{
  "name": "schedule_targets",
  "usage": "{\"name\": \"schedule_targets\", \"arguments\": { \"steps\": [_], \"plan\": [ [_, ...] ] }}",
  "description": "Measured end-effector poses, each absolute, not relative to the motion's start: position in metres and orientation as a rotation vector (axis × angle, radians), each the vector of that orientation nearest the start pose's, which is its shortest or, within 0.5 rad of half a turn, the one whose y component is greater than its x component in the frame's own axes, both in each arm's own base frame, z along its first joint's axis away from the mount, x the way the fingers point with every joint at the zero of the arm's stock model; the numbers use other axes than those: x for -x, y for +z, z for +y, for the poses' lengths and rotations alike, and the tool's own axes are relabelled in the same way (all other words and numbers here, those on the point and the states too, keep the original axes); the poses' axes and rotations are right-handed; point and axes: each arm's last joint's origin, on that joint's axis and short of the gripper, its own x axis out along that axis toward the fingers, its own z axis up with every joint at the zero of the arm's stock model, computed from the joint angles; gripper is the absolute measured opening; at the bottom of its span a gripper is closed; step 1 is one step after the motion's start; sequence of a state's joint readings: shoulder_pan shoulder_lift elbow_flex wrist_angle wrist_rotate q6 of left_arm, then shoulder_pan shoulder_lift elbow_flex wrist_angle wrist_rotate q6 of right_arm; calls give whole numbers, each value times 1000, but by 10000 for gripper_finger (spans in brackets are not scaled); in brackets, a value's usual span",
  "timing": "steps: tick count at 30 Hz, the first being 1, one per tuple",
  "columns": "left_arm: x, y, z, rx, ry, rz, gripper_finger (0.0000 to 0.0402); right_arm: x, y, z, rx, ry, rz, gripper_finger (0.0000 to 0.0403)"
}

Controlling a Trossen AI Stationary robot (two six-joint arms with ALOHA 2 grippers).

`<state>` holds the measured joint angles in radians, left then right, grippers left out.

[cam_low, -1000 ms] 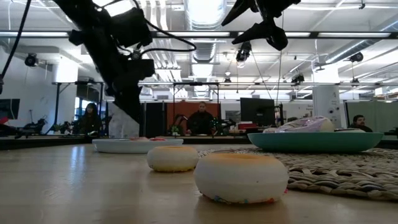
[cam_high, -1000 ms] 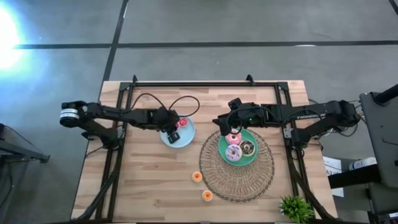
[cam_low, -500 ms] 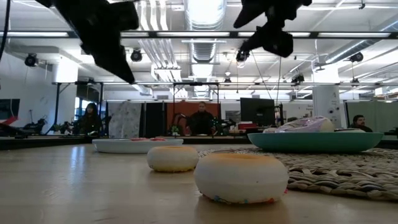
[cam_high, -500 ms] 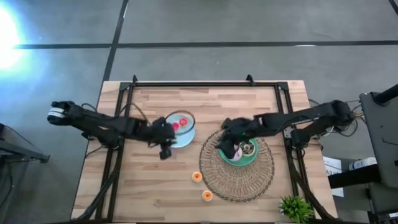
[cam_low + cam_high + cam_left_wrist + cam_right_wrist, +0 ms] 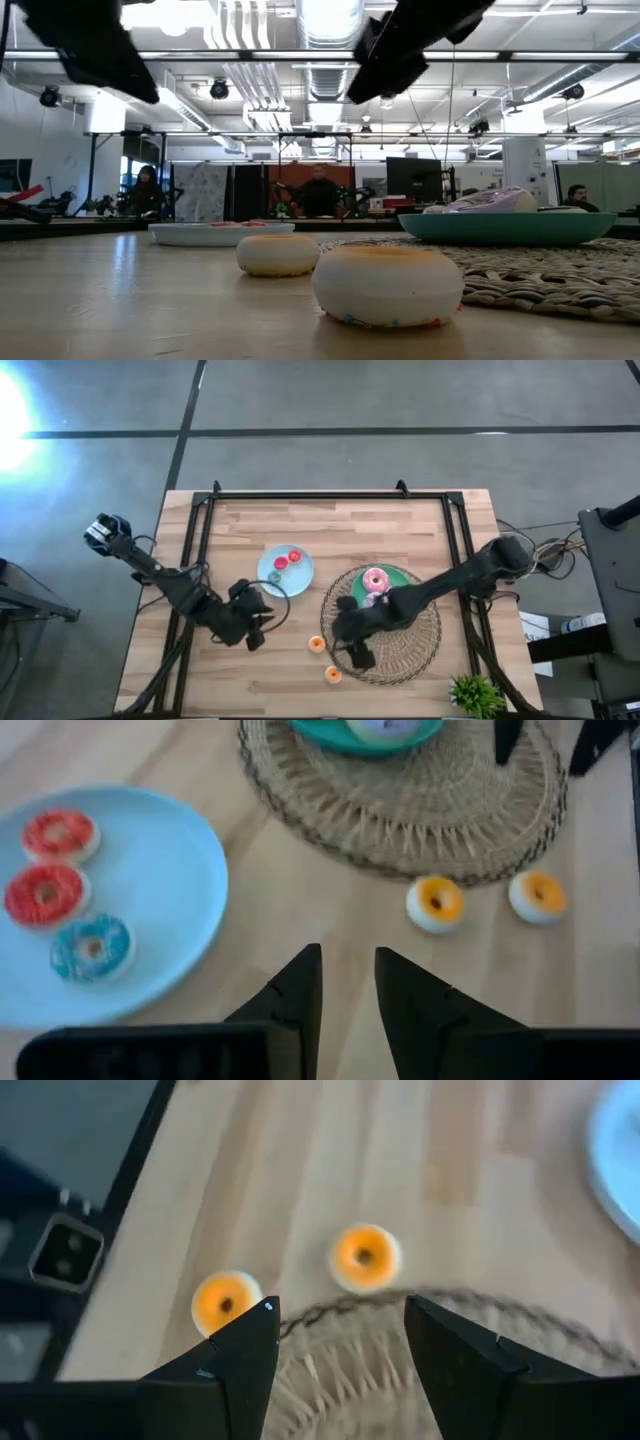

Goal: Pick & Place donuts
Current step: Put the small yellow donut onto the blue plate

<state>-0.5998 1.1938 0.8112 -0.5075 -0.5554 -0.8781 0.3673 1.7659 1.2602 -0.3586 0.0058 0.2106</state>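
On table [image 5: 400,530] — orange donuts [image 5: 317,644], untouched.

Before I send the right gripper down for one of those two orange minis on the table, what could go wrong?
The two orange donuts lie beside the wicker mat, so a finger of the open right gripper may catch the mat's rim. They also lie close together, so closing on one may nudge the other. The left gripper, open, hovers nearby; the arms may crowd each other.
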Motion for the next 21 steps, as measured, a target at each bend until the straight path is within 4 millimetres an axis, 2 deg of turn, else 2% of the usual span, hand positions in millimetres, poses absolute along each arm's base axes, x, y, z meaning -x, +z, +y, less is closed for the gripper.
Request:
{"name": "schedule_targets", "arguments": {
  "steps": [5,11,21],
  "plan": [
    [-190,241,-128,343,288,672,71,-381,201,156,44,295,913,207],
    [-190,243,-124,208,304,641,71,-415,180,170,-115,170,988,207],
    [-186,249,-119,144,307,611,71,-434,159,196,-18,-52,1135,207]
  ]
}}
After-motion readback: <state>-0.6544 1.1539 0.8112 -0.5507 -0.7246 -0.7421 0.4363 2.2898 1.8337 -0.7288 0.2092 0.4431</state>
